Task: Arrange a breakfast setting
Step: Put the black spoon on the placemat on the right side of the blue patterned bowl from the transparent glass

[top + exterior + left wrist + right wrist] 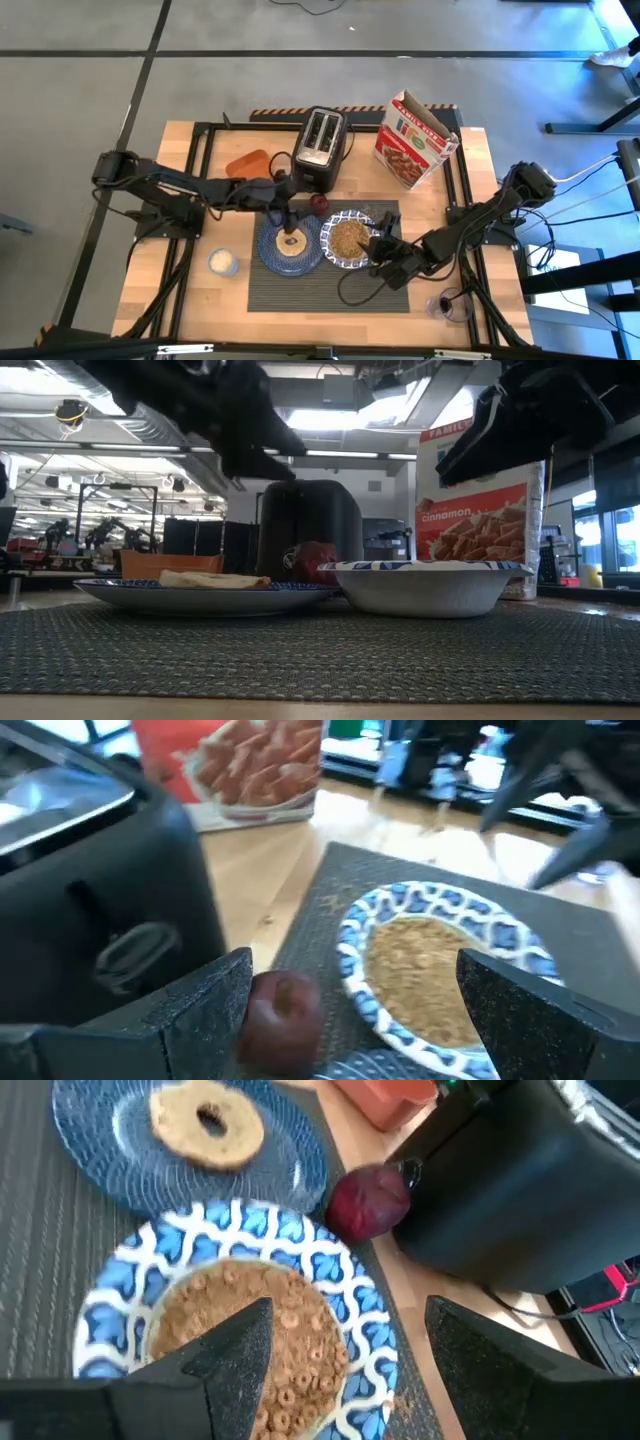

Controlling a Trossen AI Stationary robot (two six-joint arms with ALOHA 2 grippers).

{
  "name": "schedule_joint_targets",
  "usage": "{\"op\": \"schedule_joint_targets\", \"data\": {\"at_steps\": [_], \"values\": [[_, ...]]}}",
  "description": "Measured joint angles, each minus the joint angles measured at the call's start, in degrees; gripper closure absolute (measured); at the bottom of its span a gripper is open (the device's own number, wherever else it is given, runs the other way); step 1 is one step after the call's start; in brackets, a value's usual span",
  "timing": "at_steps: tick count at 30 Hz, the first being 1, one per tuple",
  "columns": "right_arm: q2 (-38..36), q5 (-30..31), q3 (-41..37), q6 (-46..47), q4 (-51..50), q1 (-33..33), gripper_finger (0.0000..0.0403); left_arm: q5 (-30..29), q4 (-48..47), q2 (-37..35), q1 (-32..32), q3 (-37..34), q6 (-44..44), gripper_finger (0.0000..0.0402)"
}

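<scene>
The dark grey ribbed placemat (325, 280) lies at the table's middle. On it rest the dark blue plate (272, 252) with the bagel (293, 240) flat on it, and the blue-and-white bowl (350, 238) holding cereal. The small dark red fruit lies at the mat's far edge, in front of the toaster. My left gripper (350, 1020) is open and empty above the plate's far side, near the fruit (285, 1015). My right gripper (350, 1360) is open and empty above the bowl's (235, 1330) right side. No spoon shows.
The black toaster (320, 148) and orange tub (247, 162) stand behind the mat, with a tilted cereal box (413, 140) at the far right. A small light blue cup (222, 262) stands left of the mat. A glass (447, 305) stands near the front right.
</scene>
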Motion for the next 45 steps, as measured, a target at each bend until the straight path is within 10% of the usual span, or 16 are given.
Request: {"op": "schedule_joint_targets", "data": {"at_steps": [45], "values": [[0.61,-10.35,5.51,-2.59,2.95,-0.04,0.0148,-4.95,1.57,1.21,-20.50,-0.04,1.98,0.0058]]}}
